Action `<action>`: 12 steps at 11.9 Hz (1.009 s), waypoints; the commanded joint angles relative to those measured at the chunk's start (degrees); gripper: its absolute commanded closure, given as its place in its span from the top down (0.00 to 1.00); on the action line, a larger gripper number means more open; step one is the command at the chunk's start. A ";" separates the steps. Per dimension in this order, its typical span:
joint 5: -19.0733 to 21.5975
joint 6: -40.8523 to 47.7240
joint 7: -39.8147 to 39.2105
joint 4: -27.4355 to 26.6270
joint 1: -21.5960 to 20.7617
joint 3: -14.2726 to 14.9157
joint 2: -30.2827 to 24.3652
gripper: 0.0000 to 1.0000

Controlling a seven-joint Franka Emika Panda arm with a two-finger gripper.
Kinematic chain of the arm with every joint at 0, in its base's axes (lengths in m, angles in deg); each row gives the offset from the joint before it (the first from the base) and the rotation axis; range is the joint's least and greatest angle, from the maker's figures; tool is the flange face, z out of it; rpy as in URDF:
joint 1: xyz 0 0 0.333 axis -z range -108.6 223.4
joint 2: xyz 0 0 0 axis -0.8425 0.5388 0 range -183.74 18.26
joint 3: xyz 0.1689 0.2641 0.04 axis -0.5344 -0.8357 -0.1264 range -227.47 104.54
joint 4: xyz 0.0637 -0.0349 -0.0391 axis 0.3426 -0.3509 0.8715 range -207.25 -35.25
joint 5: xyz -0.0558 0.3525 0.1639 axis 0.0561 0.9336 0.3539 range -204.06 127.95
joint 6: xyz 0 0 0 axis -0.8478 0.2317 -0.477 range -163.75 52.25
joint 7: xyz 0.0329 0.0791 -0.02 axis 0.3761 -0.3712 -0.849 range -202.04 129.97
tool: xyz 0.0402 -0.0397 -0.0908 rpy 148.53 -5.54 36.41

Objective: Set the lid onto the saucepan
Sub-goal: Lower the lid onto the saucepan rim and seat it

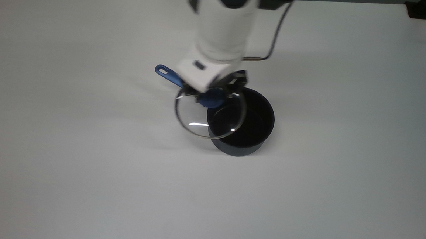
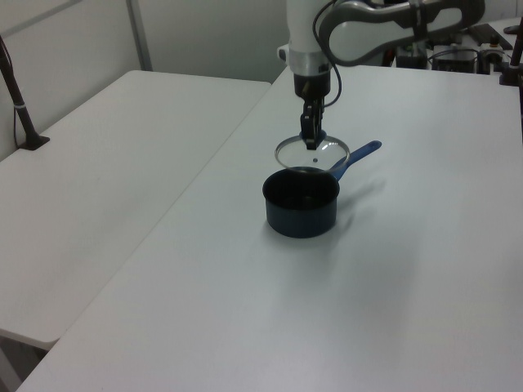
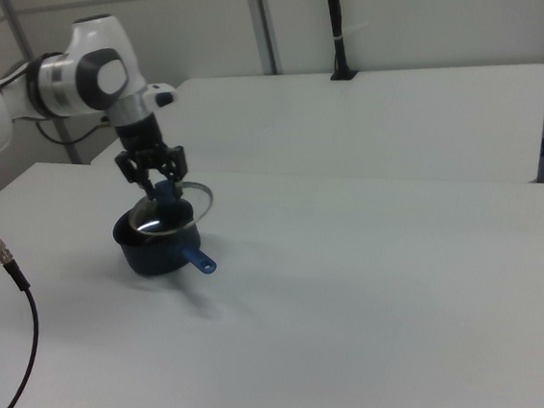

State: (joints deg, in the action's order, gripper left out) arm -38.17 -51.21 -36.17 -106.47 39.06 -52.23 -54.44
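Note:
The lid [image 1: 195,123], clear glass with a silver rim, hangs level in the air with my gripper [image 1: 211,95] shut on its blue knob [image 1: 211,99]. In the top view it overlaps the left part of the saucepan [image 1: 258,119], a dark pot standing upright on the white table [image 1: 84,163]. The pan's long blue handle [image 1: 166,73] points to the top view's upper left and is partly hidden by my hand. In the left view the lid [image 2: 290,153] floats just behind the saucepan [image 2: 301,208] under the gripper [image 2: 310,137]. In the right view the lid [image 3: 193,200] hovers over the saucepan [image 3: 157,257].
A second white table [image 2: 122,147] adjoins on the left view's left, with a black post [image 2: 16,86] clamped to it. A black block [image 1: 419,10] sits at the top view's far right corner. A loose cable [image 3: 9,273] hangs at the right view's left.

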 commanded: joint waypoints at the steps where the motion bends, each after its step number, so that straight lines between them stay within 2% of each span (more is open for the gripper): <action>1: 1.00 0.59 1.81 0.17 -5.64 2.72 -0.26 0.24; 5: 0.91 -2.21 3.39 0.08 -7.23 2.72 2.81 0.25; 12: 0.82 -4.59 4.62 0.08 -7.85 2.28 4.05 0.28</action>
State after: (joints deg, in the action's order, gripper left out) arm -38.19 -54.71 -32.38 -106.40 32.54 -51.01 -50.70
